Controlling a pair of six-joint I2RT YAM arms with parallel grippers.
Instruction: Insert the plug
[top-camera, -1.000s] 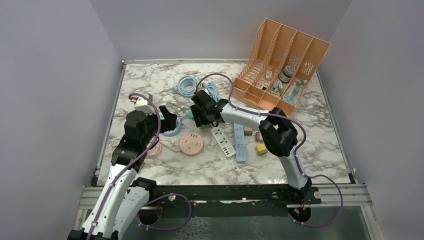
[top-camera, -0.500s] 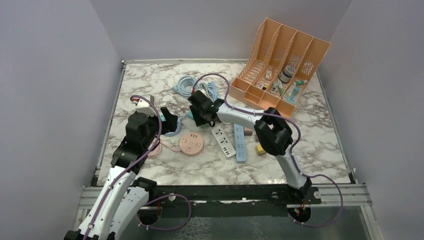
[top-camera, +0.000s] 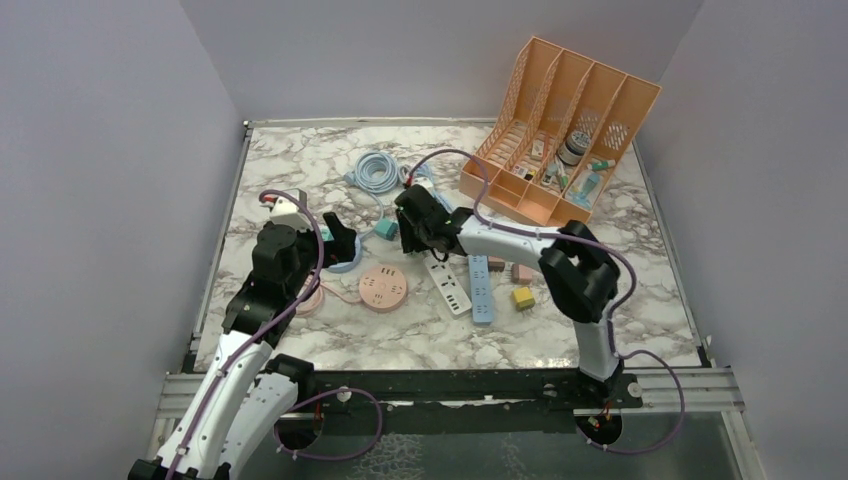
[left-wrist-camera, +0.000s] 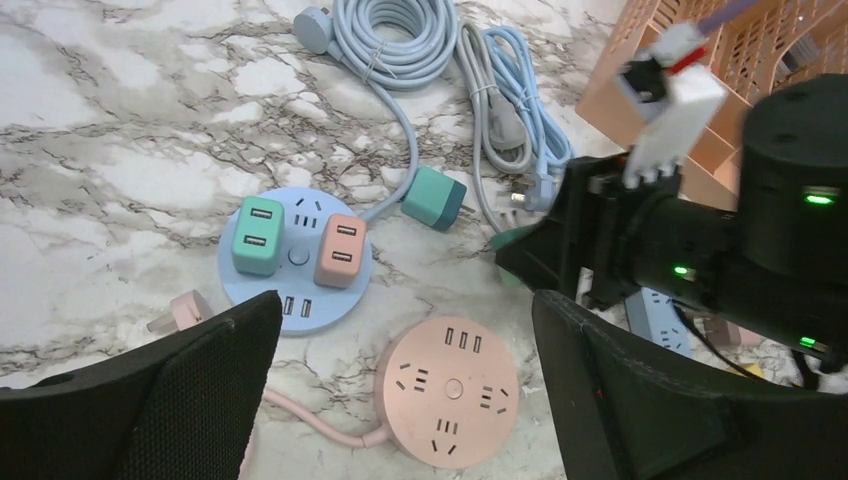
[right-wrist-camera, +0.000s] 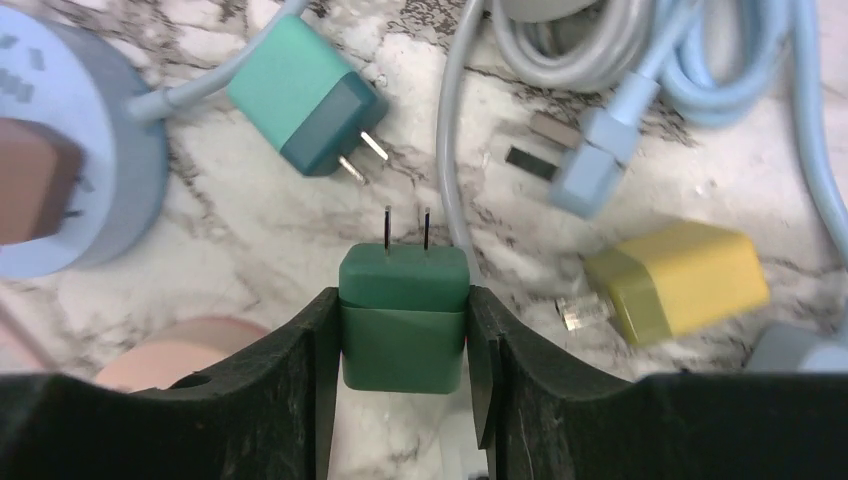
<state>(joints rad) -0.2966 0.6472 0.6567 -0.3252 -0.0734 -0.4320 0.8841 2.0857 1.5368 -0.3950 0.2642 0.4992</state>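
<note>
Only the right wrist view shows the grasp plainly: the right tool (right-wrist-camera: 403, 330) is clamped on a dark green, blocky two-pin plug (right-wrist-camera: 403, 280), one finger on each side. From the top view the plug is hidden under that tool (top-camera: 405, 225). The left wrist view shows just a green corner of it (left-wrist-camera: 515, 240).

The plug's long axis runs in line with the fingers, and its two flat pins point straight ahead, away from the wrist, over the marble tabletop (top-camera: 300, 160).

Ahead of the pins lie a loose teal adapter (right-wrist-camera: 300, 95) and a pale blue cable (right-wrist-camera: 450, 190); a yellow adapter (right-wrist-camera: 680, 275) lies to one side.

The left tool (left-wrist-camera: 405, 310) hangs with its fingers spread wide and nothing between them. Beneath it are a round pale blue power strip (left-wrist-camera: 340, 300) carrying two adapters, and a round pink power strip (left-wrist-camera: 449, 378).
</note>
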